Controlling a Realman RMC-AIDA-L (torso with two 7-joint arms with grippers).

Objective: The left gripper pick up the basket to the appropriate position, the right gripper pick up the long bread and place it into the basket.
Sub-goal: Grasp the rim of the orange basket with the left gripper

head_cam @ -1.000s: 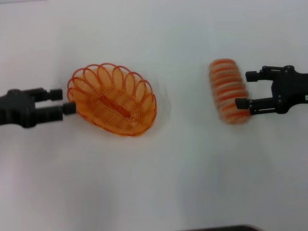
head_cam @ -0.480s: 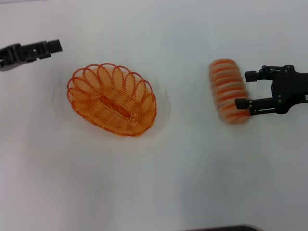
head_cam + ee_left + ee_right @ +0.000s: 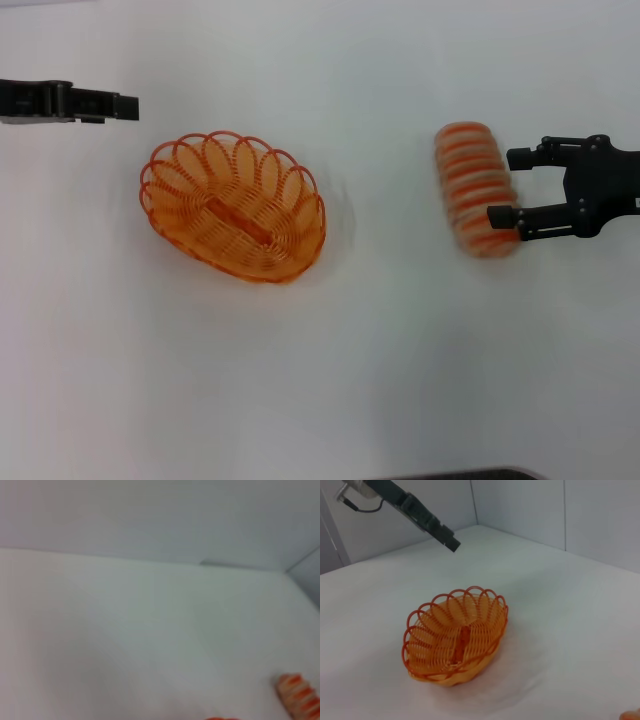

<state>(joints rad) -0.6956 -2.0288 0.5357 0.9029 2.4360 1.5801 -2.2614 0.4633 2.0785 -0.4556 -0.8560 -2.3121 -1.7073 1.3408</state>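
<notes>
The orange wire basket (image 3: 235, 205) sits empty on the white table, left of centre; it also shows in the right wrist view (image 3: 455, 640). The left gripper (image 3: 128, 104) hangs apart from the basket, beyond its far left side, holding nothing; it shows in the right wrist view (image 3: 451, 543) too. The long bread (image 3: 475, 188), pale with orange stripes, lies on the table at the right; one end shows in the left wrist view (image 3: 300, 695). The right gripper (image 3: 510, 186) is open, right beside the bread's right side, with one fingertip (image 3: 498, 214) at the loaf's near end.
The white table (image 3: 330, 380) spreads around both objects. A dark edge (image 3: 460, 474) shows at the table's front. Pale walls (image 3: 530, 510) stand behind the table in the wrist views.
The left gripper has moved from the basket's left rim away toward the far left. The basket stays where it was. The right gripper and bread have not moved.
</notes>
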